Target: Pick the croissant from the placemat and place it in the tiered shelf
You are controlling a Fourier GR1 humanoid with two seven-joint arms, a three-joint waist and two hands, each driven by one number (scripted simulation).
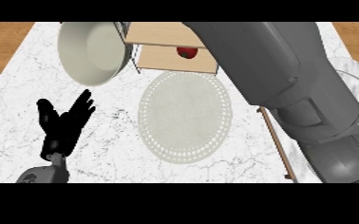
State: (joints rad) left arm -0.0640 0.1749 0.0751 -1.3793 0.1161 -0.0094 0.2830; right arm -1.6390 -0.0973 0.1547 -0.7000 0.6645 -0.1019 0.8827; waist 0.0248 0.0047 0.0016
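Observation:
The round pale placemat lies in the middle of the marble counter with nothing on it. No croissant shows anywhere. Behind it stands the wooden tiered shelf, with a small red object on its lower tier. My right forearm stretches from the lower right up over the shelf's right end, and its hand is hidden from sight. My left hand rests open at the lower left, fingers up, away from the placemat.
A large pale bowl-like pan sits at the back left beside the shelf. A thin wooden edge runs along the counter at the right, partly under my right arm. Wooden floor shows beyond the counter's far corners.

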